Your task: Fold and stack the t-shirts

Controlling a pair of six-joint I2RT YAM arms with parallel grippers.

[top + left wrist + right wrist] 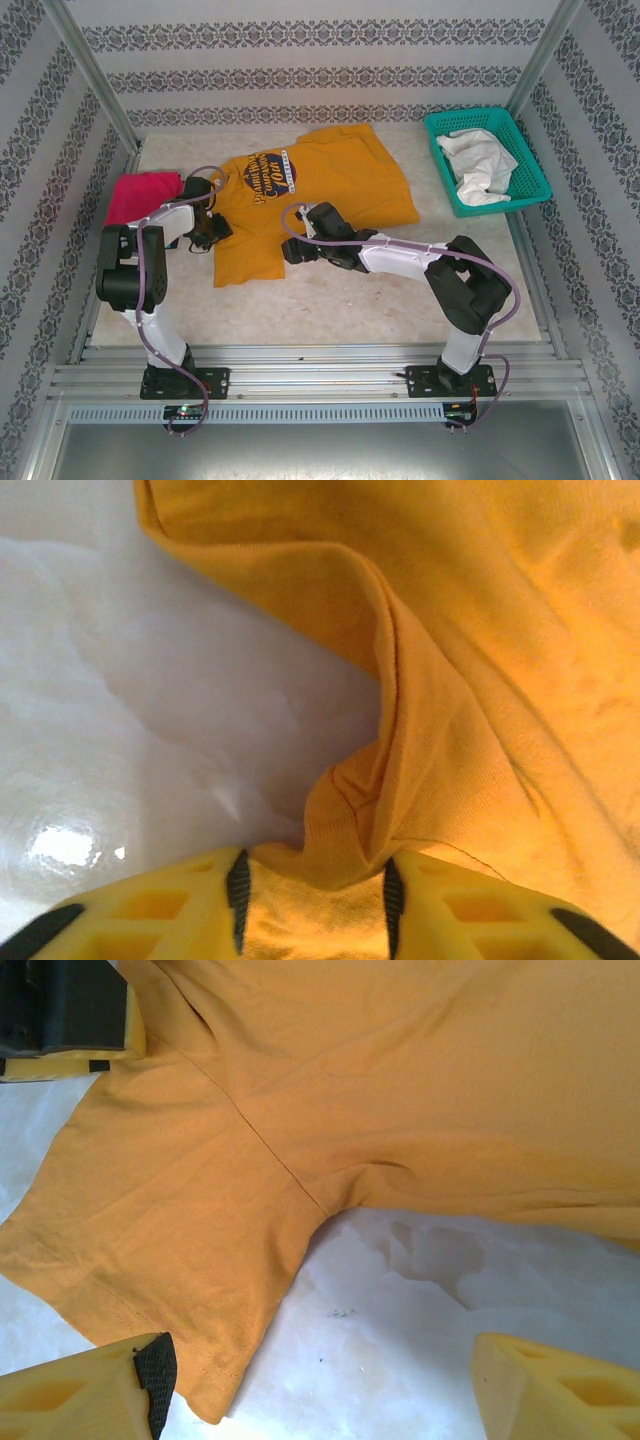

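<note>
The right gripper point(318, 1362) hovers low over the table point(400, 280), jaws wide, one finger point(95, 1390) at the sleeve hem of the mustard-orange t-shirt point(330, 190). The left gripper point(315, 905) is closing on a bunched fold of the shirt's edge. The shirt lies spread at mid-frame, logo point(268, 172) up. Its long axis slants from lower left to upper right. A magenta t-shirt point(145, 195) sits folded at the left edge. In the upper right, a teal basket point(535, 165) holds white cloth point(478, 165).
</note>
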